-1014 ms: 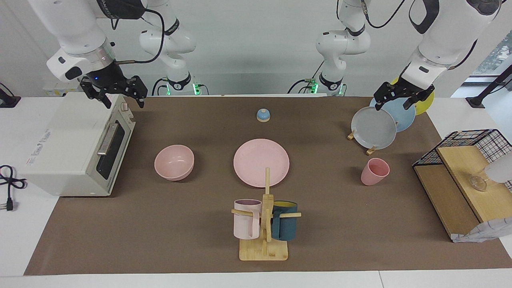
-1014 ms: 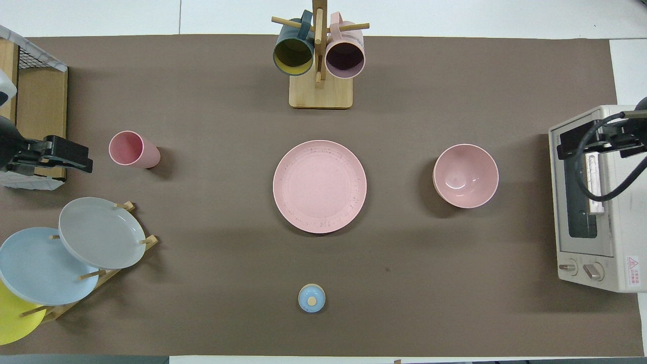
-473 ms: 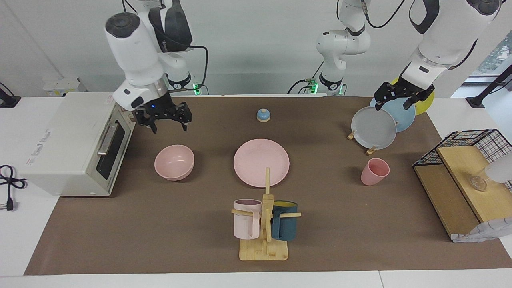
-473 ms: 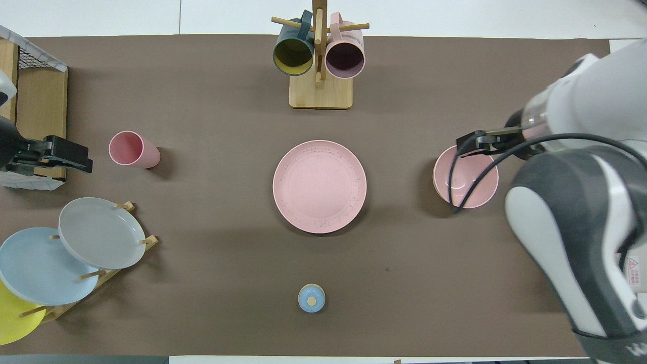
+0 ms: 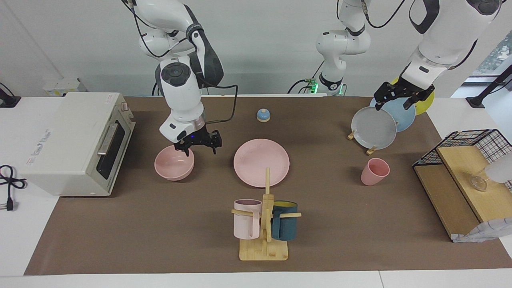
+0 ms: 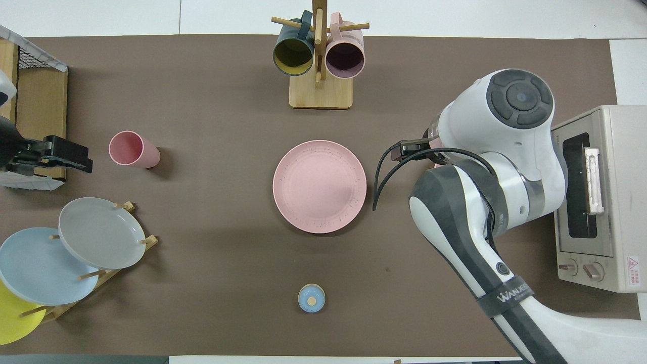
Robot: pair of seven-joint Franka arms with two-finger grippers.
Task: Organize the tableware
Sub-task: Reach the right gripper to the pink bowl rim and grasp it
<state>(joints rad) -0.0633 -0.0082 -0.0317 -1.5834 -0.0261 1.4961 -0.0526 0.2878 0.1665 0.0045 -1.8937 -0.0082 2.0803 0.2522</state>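
Sitting on the brown desk [image 5: 160,224] toward the right arm's end, the matte pink round bowl [image 5: 174,163] lies just below the right claw [image 5: 198,146], which hangs spread wide above its plate-side rim. The left claw [image 5: 403,97] waits over the plate rack, fingers apart.

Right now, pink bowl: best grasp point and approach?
Pinch the rim of the pink bowl from above, one finger inside the wall and one outside. It sits upright and open, too wide to span. The right gripper is open over the edge nearest the pink plate.
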